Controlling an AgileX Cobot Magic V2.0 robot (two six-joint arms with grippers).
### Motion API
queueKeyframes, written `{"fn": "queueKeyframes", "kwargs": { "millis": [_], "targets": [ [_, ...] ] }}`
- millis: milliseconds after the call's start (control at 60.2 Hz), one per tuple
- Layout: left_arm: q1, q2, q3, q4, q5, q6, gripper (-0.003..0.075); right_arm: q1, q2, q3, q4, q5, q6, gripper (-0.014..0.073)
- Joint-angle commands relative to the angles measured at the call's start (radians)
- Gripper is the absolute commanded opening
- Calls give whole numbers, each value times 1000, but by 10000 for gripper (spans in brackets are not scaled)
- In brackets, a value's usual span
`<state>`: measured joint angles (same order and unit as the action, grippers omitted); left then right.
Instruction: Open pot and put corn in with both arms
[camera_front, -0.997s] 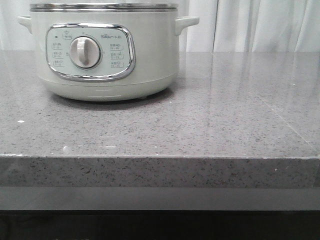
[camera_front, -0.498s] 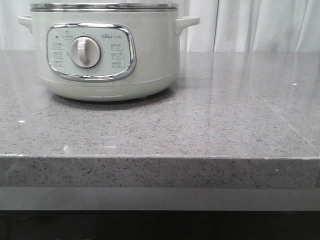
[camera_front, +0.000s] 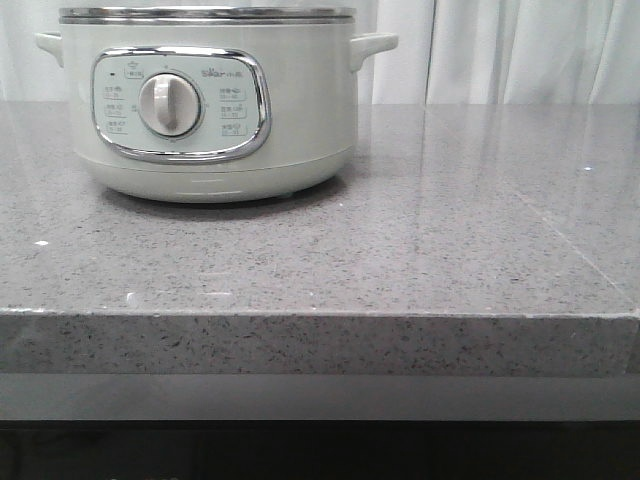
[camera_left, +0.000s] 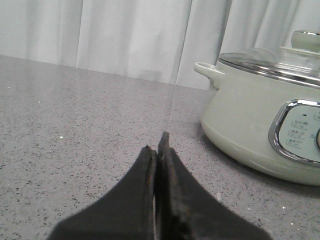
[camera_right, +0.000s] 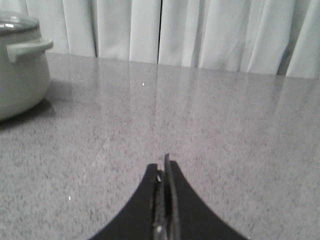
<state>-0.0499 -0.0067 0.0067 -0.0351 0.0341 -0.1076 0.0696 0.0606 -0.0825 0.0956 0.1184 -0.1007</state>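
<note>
The electric pot (camera_front: 205, 100) sits unmoved from a second ago at the counter's (camera_front: 420, 250) left rear, glass lid (camera_left: 272, 62) on, while the left gripper (camera_left: 159, 150) and right gripper (camera_right: 165, 172) are pressed closed on nothing, so lid and pot fit either end of the task.

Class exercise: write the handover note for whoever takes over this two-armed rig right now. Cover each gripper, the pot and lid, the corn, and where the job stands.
Left gripper: shut, holding nothing, low over the grey countertop, beside the pot.
Right gripper: shut, holding nothing, over bare countertop, pot off to one side.
Electric pot: upright at the back left of the countertop.
Glass lid: on the pot.
Corn: I cannot place it; the lid may never have been off or may be on again, so check inside.
</note>
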Motion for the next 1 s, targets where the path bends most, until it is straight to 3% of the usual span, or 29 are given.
{"fn": "queueKeyframes", "kwargs": {
  "millis": [0, 133, 980],
  "targets": [
    [-7, -16, 14, 2, -81, -7, -20, -6, -42, 32, 18, -104, -13, -68],
    [-7, -16, 14, 2, -81, -7, -20, -6, -94, 102, 32, -137, -13, -68],
    [-7, -14, 14, 2, -79, -7, -20, -6, -93, 99, 32, -118, -13, -68]
  ]
}}
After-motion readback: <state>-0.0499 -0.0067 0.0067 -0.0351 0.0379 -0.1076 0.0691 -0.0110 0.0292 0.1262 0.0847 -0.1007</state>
